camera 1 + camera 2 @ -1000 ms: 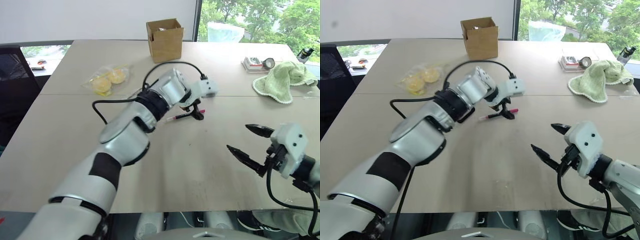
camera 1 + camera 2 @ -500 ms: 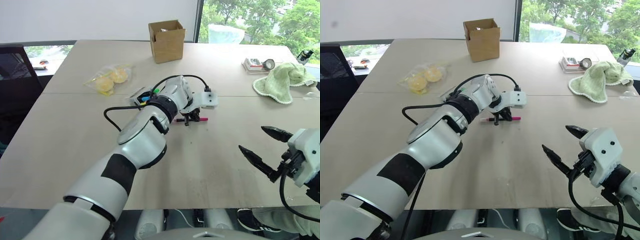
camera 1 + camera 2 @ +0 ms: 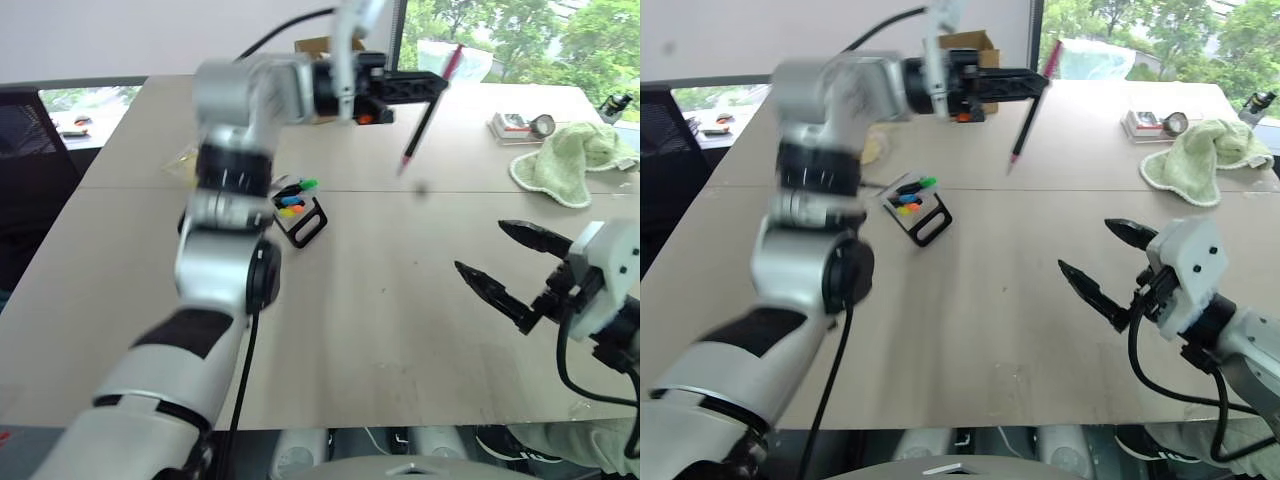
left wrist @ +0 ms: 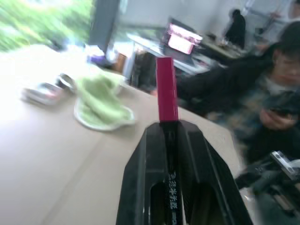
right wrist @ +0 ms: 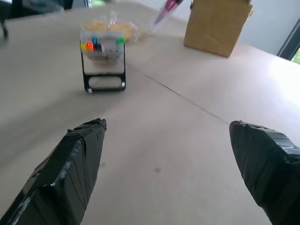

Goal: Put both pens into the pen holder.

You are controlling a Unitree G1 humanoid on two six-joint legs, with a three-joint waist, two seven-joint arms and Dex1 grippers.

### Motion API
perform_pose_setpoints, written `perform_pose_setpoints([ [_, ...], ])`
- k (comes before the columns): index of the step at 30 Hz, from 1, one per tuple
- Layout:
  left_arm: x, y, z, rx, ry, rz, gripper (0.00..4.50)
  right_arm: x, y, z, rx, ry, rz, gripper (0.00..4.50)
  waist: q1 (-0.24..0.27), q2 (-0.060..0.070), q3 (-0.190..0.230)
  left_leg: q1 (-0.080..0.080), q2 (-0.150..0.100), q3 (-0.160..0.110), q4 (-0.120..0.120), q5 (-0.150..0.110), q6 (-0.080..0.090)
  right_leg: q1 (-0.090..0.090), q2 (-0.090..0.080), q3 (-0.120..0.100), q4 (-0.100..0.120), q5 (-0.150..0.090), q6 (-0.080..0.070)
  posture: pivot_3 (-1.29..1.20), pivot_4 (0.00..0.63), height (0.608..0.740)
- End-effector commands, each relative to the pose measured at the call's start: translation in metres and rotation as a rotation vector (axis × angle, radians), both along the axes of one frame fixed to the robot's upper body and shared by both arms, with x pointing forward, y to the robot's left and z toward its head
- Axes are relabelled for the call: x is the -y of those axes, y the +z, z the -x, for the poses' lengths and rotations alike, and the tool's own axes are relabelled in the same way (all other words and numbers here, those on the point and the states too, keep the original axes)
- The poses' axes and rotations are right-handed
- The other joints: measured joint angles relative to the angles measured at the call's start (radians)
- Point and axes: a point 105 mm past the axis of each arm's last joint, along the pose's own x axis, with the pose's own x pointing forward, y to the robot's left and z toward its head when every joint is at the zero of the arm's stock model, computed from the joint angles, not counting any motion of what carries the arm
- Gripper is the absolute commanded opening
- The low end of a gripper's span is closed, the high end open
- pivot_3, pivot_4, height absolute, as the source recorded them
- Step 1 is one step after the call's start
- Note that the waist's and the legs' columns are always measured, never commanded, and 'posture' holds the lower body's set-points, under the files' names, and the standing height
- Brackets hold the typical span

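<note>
Left gripper [image 3: 432, 85]: raised above the far half of the table, its black fingers [image 4: 152, 164] clamped on the slim black-barrelled pen with magenta ends [image 3: 428, 108].
Held pen: hangs slanted in the air, upper magenta end by the fingers, lower end pointing down toward the table, touching nothing below.
Right gripper [image 3: 498, 262]: low over the near right of the table, its two black fingers [image 5: 77, 154] spread wide apart, nothing between them.
Pen holder [image 3: 301, 217]: small black frame-like holder with a loop base, lying on the table left of centre, well apart from both grippers; green, yellow, orange and blue marker tips [image 5: 101, 44] show at its far end.
Table [image 3: 380, 340]: pale beige top, bare between the right gripper and the holder.
Cardboard box [image 5: 218, 23]: brown, at the far edge, behind the left arm.
Bag of yellow items [image 5: 110, 26]: clear plastic, far left, beyond the holder.
Green towel [image 3: 570, 160]: crumpled, far right.
Roll of tape [image 3: 541, 124]: on a small stack just beyond the towel.
Person [image 4: 276, 84]: seated past the table's right end, in the left wrist view.
</note>
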Motion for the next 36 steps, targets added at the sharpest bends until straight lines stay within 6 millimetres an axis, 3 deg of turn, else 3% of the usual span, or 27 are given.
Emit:
perform_pose_setpoints([
  [1, -0.024, 0.032, 0.034, 0.348, 0.169, 0.070, 0.03, -0.006, 0.008, -0.003, 0.049, 0.061, 0.016, 4.50, 0.007, -0.001, 0.001, -0.001, 0.000, 0.000, 0.001, 0.000, 0.000, 0.000, 0.000, -0.001, 0.001, 0.000, 0.000, 0.00, 0.150, 0.740],
  [4, -0.049, -0.012, 0.044, 0.583, 0.342, -0.114, 0.03, -0.012, 0.012, -0.008, 0.082, 0.140, 0.038, 4.50, 0.012, 0.000, 0.000, 0.002, -0.002, -0.001, 0.000, 0.000, 0.000, 0.002, 0.000, -0.002, 0.002, 0.001, -0.001, 0.00, 0.150, 0.740],
  [6, -0.053, -0.034, 0.052, 0.678, 0.373, -0.202, 0.03, -0.014, 0.012, -0.010, 0.083, 0.177, 0.043, 4.50, 0.014, 0.001, 0.000, 0.007, -0.003, -0.002, 0.000, 0.000, 0.001, 0.007, 0.000, -0.004, 0.001, 0.001, -0.001, 0.00, 0.150, 0.740],
  [8, -0.054, -0.049, 0.055, 0.730, 0.398, -0.248, 0.03, -0.015, 0.013, -0.012, 0.080, 0.199, 0.043, 4.50, 0.014, 0.000, 0.000, 0.018, -0.003, 0.000, -0.002, -0.004, 0.006, 0.019, -0.001, -0.003, -0.002, -0.001, -0.005, 0.00, 0.150, 0.740],
  [15, -0.062, -0.096, 0.053, 0.784, 0.378, -0.339, 0.03, -0.013, 0.013, -0.017, 0.063, 0.232, 0.067, 4.50, 0.023, 0.000, -0.001, 0.018, -0.003, 0.000, 0.003, -0.003, 0.007, 0.019, -0.002, -0.003, -0.003, 0.003, -0.009, 0.00, 0.150, 0.740],
  [22, -0.071, -0.105, 0.043, 0.879, 0.358, -0.401, 0.03, -0.011, 0.016, -0.017, 0.061, 0.233, 0.062, 4.50, 0.015, 0.000, -0.001, 0.017, 0.000, 0.000, 0.001, -0.003, 0.007, 0.018, 0.000, -0.007, -0.002, 0.005, -0.005, 0.00, 0.150, 0.740],
  [28, -0.073, -0.091, 0.034, 0.936, 0.336, -0.379, 0.03, -0.011, 0.017, -0.014, 0.057, 0.226, 0.057, 4.50, 0.015, 0.000, 0.000, 0.016, 0.000, 0.000, 0.001, -0.003, 0.007, 0.018, 0.000, -0.008, -0.003, 0.005, -0.005, 0.00, 0.150, 0.740],
  [36, -0.087, -0.108, 0.016, 0.900, 0.338, -0.426, 0.03, -0.011, 0.016, -0.010, 0.054, 0.206, 0.048, 4.50, 0.011, 0.000, -0.001, 0.017, 0.000, 0.001, 0.001, -0.003, 0.007, 0.018, 0.001, -0.008, -0.003, 0.005, -0.004, 0.00, 0.150, 0.740],
])
